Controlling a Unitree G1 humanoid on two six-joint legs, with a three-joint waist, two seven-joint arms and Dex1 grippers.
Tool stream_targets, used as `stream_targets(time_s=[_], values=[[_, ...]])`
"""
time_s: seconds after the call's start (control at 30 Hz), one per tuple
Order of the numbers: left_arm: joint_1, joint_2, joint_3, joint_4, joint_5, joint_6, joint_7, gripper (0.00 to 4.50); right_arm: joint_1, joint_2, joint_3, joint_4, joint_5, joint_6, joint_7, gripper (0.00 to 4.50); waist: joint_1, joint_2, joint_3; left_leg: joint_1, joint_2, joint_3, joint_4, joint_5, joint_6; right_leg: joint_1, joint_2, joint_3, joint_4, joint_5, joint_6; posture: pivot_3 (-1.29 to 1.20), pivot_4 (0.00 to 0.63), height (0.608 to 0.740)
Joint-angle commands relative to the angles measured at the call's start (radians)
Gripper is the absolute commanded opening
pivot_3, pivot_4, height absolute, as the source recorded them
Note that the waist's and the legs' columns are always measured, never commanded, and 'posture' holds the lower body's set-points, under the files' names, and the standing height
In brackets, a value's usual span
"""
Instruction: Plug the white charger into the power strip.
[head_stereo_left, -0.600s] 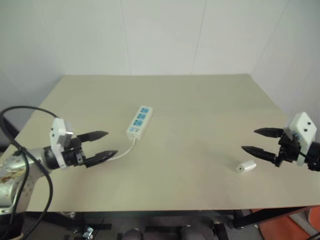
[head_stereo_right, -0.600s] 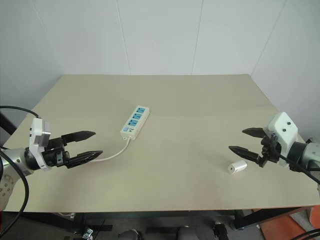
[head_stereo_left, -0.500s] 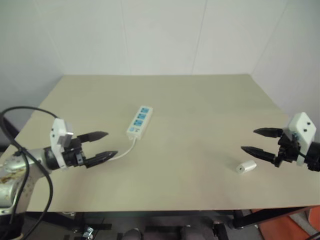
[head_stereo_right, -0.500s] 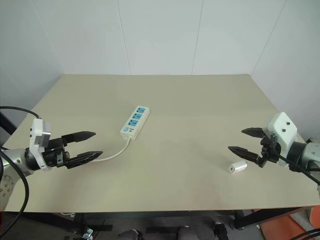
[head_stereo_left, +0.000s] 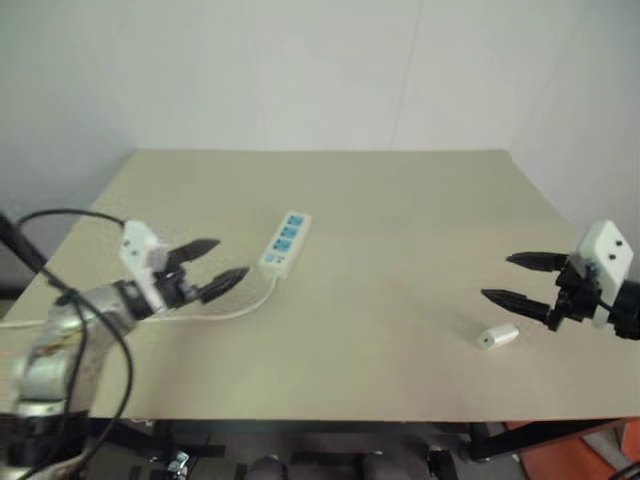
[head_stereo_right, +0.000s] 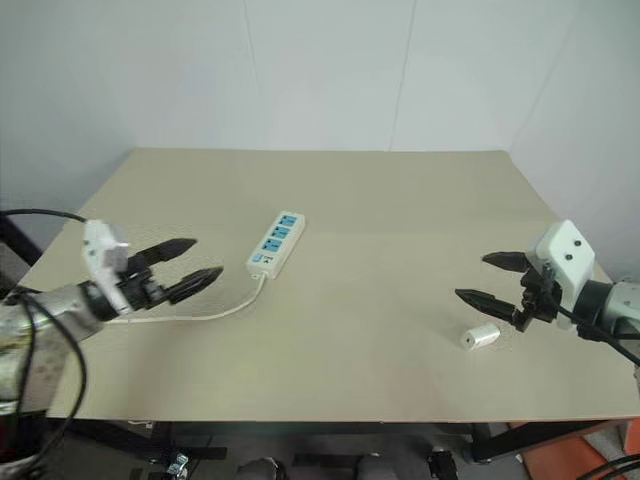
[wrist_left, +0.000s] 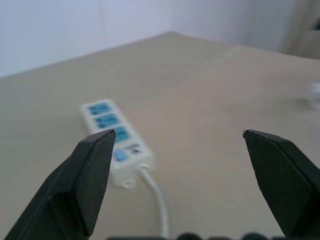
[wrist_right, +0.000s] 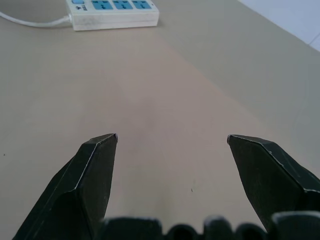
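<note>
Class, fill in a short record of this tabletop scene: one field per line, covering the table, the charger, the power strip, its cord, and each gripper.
table: beige top, against white walls
white charger: lies on its side near the right front of the table, unplugged
power strip: flat left of centre, three blue socket panels empty
cord: thin, white, runs from the strip's near end toward the left gripper
left gripper: open, above the cord, near the strip's switch end, holding nothing
right gripper: open, just beyond the charger, not touching it

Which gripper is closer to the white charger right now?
The right gripper. The white charger lies just below and beside its open fingers, while the left gripper hovers across the table by the power strip.
</note>
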Motion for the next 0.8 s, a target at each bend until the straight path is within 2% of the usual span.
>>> stream_targets(time_s=[0.03, 0.13, 0.3, 0.5, 0.8], values=[[-0.065, -0.130, -0.061, 0.004, 0.087, 0.019, 0.220, 4.47, -0.021, 0.001, -0.010, -0.033, 0.017, -0.008, -0.013, 4.20, 0.000, -0.001, 0.000, -0.001, 0.000, 0.000, 0.000, 0.000, 0.000, -0.001, 0.000, 0.000, 0.000, 0.000, 0.000, 0.00, 0.150, 0.740], [-0.112, -0.237, -0.115, 0.061, 0.164, 0.006, 0.326, 4.47, -0.036, 0.002, -0.006, -0.032, 0.021, -0.007, -0.017, 4.20, 0.001, -0.001, 0.001, -0.003, -0.001, 0.000, 0.000, 0.000, 0.000, -0.002, 0.000, 0.001, -0.002, 0.001, 0.000, 0.00, 0.150, 0.740], [-0.179, -0.327, -0.181, 0.240, 0.312, -0.134, 0.425, 4.47, -0.055, 0.007, 0.008, -0.042, 0.031, -0.008, -0.022, 4.20, -0.001, -0.001, 0.001, -0.001, -0.001, 0.001, 0.000, 0.000, 0.000, -0.001, 0.000, 0.002, -0.001, 0.001, 0.000, 0.00, 0.150, 0.740], [-0.277, -0.373, -0.188, 0.452, 0.406, -0.283, 0.496, 4.47, -0.055, 0.018, 0.006, -0.060, 0.039, -0.002, -0.037, 4.20, 0.001, -0.001, 0.001, -0.002, -0.001, 0.001, 0.000, 0.000, 0.000, -0.001, 0.000, 0.002, -0.002, 0.002, 0.001, 0.00, 0.150, 0.740], [-0.326, -0.414, -0.208, 0.656, 0.445, -0.422, 0.467, 4.47, -0.059, 0.045, -0.030, -0.111, 0.122, 0.054, -0.075, 4.20, 0.001, -0.001, 0.001, -0.003, -0.002, 0.001, 0.000, 0.000, 0.000, -0.002, 0.000, 0.002, -0.003, 0.002, 0.001, 0.00, 0.150, 0.740]])
